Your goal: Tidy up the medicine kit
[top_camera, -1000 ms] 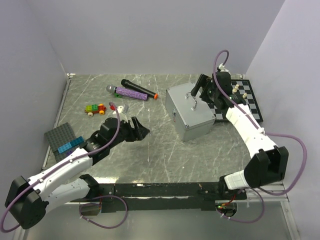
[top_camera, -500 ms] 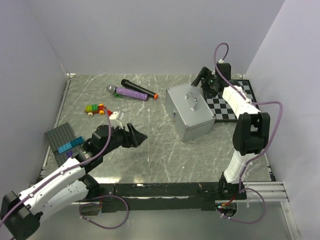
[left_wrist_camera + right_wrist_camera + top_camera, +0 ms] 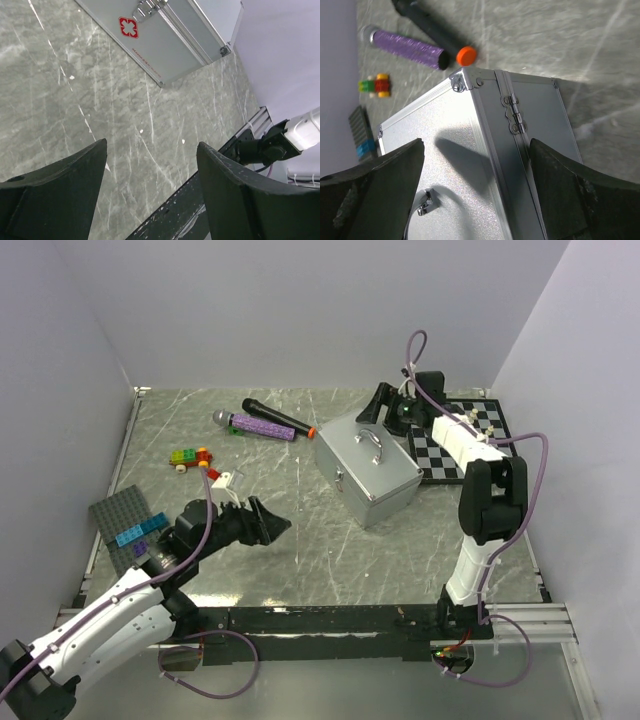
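The silver medicine case [image 3: 367, 475] sits closed and flat on the table, right of centre. Everything else I place from it. The chessboard [image 3: 478, 430] lies just beside its right flank. The two microphones, one black [image 3: 275, 417] and one purple [image 3: 255, 426], lie off its far-left corner.

My right gripper [image 3: 476, 145] hovers over the case's far edge, above the hinge [image 3: 514, 117], with its claw spread wide and holding nothing. I cannot tell whether either finger touches the metal. My left gripper [image 3: 150, 147] hangs well short of the case on its near-left side. Its claw is equally wide and empty, and it looks toward the front face with the red cross [image 3: 128, 27].

I judge the case to be rigid and fairly heavy for these arms. Its smooth aluminium panels will likely slip under the pads, and the body looks too broad to pinch across. The top handle [image 3: 371, 443] is the obvious hold for lifting or dragging. To open the case I'd work the front latch, then the lid's edge, while the other arm braces the body so it doesn't skate on the polished stone.
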Tool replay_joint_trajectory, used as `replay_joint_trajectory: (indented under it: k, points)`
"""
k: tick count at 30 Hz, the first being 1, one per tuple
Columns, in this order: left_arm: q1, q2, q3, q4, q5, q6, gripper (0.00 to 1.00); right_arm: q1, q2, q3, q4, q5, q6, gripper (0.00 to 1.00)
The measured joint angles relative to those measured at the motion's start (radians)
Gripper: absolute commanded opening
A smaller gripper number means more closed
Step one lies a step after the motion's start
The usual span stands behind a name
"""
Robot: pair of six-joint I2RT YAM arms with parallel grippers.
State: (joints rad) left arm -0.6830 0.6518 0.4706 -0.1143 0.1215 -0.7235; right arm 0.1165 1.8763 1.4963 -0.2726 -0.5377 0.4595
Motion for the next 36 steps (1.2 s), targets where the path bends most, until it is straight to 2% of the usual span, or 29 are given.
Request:
replay_joint_trajectory:
  k: [6, 7, 17, 21, 28, 36]
  points:
    - [0.0, 0.0, -0.009, -0.01, 0.014, 0.0, 0.77, 0.046, 0.012, -0.01, 0.02, -0.098, -0.059, 0.89]
    - [0.0, 0.0, -0.009, -0.011, 0.015, 0.0, 0.76, 0.085, 0.014, -0.01, 0.016, -0.133, -0.088, 0.88]
    - [0.0, 0.0, -0.065, -0.002, 0.025, -0.001, 0.75, 0.195, -0.028, -0.136, 0.091, -0.23, -0.132, 0.88]
    - [0.0, -0.003, -0.096, 0.029, 0.034, -0.005, 0.75, 0.22, -0.052, -0.169, 0.096, -0.241, -0.137, 0.91]
    - [0.0, 0.015, -0.192, 0.23, 0.088, -0.026, 0.74, 0.222, -0.138, -0.193, 0.02, -0.144, -0.103, 1.0]
    - [0.0, 0.068, -0.341, 0.631, 0.153, -0.046, 0.63, 0.222, -0.411, -0.198, -0.025, 0.079, -0.034, 0.99]
